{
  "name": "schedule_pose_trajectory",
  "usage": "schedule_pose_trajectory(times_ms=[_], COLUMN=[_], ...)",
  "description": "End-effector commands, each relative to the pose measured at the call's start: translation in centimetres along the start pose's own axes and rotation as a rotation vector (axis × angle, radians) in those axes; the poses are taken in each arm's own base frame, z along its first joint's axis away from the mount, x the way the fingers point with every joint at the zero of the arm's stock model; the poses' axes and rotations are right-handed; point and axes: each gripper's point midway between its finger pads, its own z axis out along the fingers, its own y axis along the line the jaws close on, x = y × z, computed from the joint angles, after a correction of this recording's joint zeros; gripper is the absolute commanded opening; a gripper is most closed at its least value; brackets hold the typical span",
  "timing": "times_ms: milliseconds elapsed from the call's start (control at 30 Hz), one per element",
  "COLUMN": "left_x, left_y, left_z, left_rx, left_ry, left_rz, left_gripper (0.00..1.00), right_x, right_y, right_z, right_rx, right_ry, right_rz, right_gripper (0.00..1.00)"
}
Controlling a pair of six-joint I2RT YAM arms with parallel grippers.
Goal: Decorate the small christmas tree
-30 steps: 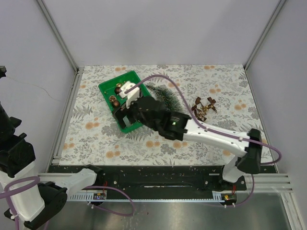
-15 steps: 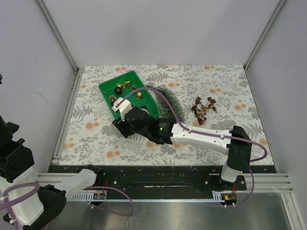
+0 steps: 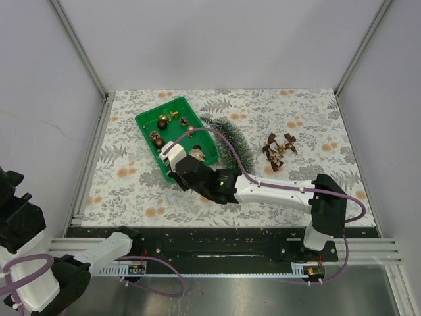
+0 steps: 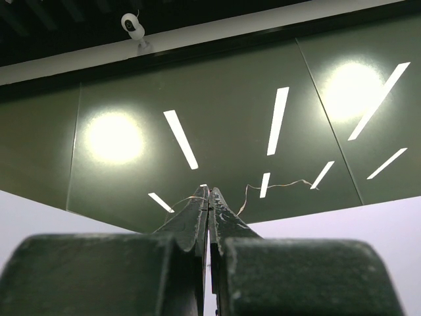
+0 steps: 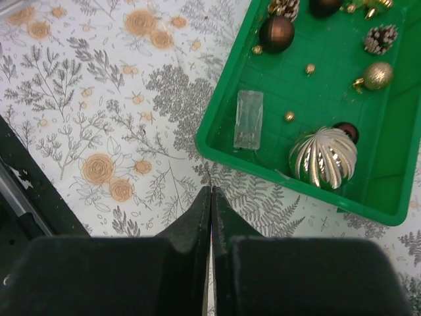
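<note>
Pale grey walls close in the desk (image 3: 125, 187) on three sides, and a cloth printed with grey ferns and orange blossoms covers it. Toward the back-left corner sits a green tray (image 3: 141, 122), set at an angle to the edges. The small christmas tree (image 3: 228, 133) lies on its side just beside the tray's right rim, about midway along the desk's width and nearer the back edge than the front; the right arm's purple cable (image 3: 223, 135) arcs over it. Further toward the right edge lies a brown spiky ornament (image 3: 279, 149), well apart from the tree.

The right arm reaches across from the front-right corner to the tray's near rim. In its wrist view the right end effector (image 5: 210, 194) has its fingers pressed together with nothing between them, tips over the cloth just outside the tray. Inside the tray lie a gold-and-white ribbed bauble (image 5: 322, 158), a dark brown bauble (image 5: 276, 33), a small gold ball (image 5: 377, 75), a frosted pinecone (image 5: 380, 38) and a clear rectangular piece (image 5: 248, 118) — plus a few tiny gold beads.

The left arm is off the desk at the front-left corner. The left end effector (image 4: 209, 197) is pressed together too — holding a thin thread and aimed at a dark ceiling with bright light strips.
</note>
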Motion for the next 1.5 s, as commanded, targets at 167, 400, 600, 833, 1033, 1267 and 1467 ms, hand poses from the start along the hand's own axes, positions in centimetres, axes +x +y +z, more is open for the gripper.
schedule_pose_trajectory(times_ms=[167, 400, 600, 833, 1033, 1267, 1467], left_x=[-1.0, -1.1, -1.2, -1.3, -1.4, -1.4, -0.6], left_y=[0.5, 0.6, 0.7, 0.7, 0.7, 0.4, -0.6], left_z=[-0.4, -0.4, -0.6, -0.6, -0.8, -1.1, -0.8], left_rx=[-0.009, -0.011, -0.012, -0.013, -0.014, 0.005, 0.032], left_ry=[-0.021, -0.024, -0.026, -0.027, -0.027, -0.027, -0.019], left_rz=[0.014, 0.019, 0.023, 0.015, 0.017, 0.009, -0.019], left_gripper=[0.00, 0.00, 0.00, 0.00, 0.00, 0.00, 0.00], right_x=[-13.8, -19.0, -20.0, -17.8, -14.6, -11.1, -9.4], right_y=[-2.6, -2.9, -2.4, -2.0, -1.8, -1.7, -1.6], right_z=[-6.6, -10.6, -12.3, -11.8, -10.7, -10.0, -9.6], right_rx=[0.084, 0.045, 0.001, -0.006, -0.014, -0.015, -0.017], right_ry=[-0.354, -0.473, -0.505, -0.460, -0.391, -0.325, -0.263], right_rz=[-0.009, 0.005, 0.036, 0.052, 0.072, 0.117, 0.102], right_gripper=[0.00, 0.00, 0.00, 0.00, 0.00, 0.00, 0.46])
